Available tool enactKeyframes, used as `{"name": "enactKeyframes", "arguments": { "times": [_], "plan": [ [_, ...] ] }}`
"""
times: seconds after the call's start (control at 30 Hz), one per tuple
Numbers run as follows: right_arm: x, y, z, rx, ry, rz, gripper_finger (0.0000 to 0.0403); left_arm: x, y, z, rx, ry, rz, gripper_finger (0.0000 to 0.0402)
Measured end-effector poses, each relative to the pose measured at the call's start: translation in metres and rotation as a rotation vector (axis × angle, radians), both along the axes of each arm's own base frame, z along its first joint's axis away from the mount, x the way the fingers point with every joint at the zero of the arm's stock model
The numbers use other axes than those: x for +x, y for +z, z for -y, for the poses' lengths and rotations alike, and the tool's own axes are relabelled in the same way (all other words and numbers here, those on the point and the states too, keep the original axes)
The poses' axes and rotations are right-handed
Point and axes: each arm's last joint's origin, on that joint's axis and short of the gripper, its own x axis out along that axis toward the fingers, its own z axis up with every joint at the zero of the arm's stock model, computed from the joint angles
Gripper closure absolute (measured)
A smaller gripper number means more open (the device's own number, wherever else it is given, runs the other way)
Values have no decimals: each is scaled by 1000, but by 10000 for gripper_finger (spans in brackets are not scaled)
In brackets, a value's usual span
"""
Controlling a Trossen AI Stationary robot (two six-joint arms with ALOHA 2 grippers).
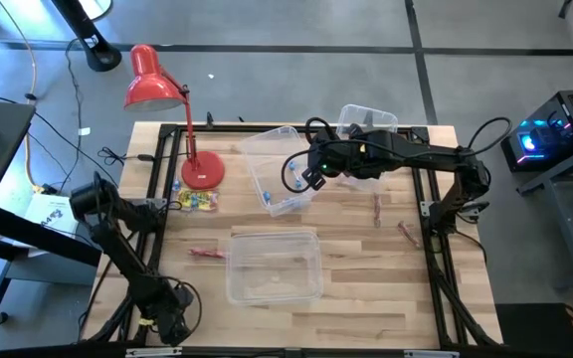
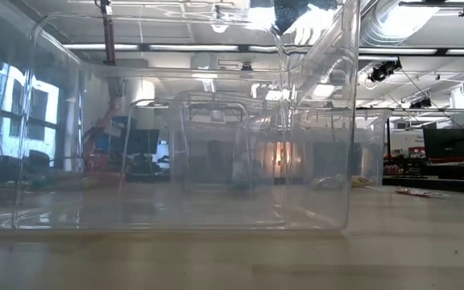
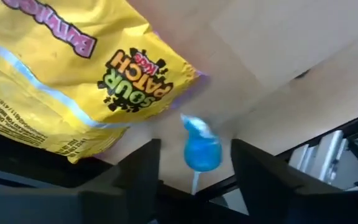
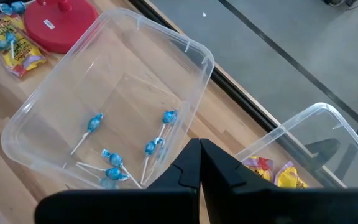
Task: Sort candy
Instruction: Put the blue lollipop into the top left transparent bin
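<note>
the left wrist view alone shows the left pincer (image 3: 194, 171) spread around a blue lollipop (image 3: 202, 151), fingers apart from it, beside a yellow candy packet (image 3: 73, 68). from above, another candy pile (image 1: 196, 200) lies on the tabletop (image 1: 366, 288) by the red lamp (image 1: 157, 85). the right wrist view shows the right pincer (image 4: 200, 163) clenched on nothing, over a clear bin (image 4: 123, 81) holding blue lollipops (image 4: 114, 163); a second bin (image 4: 316, 134) holds yellow packets (image 4: 288, 176).
</note>
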Motion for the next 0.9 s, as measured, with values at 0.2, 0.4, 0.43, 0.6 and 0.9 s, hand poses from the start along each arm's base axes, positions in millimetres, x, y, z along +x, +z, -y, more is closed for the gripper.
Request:
{"name": "enactKeyframes", "arguments": {
  "times": [0.2,0.4,0.43,0.6,0.9],
  "plan": [
    [0,0,0,-5,9,-7,403,-1,1,-1,14,-8,17,342],
    [0,0,0,-5,9,-7,403,0,27,-7,-47,-43,172,356],
    [0,0,0,-5,9,-7,403,0,36,-8,-83,-64,205,356],
    [0,0,0,-5,9,-7,403,-2,95,-37,-184,-61,470,356],
    [0,0,0,3,-5,8,403,-5,171,-154,292,281,1175,356]
  ]
}}
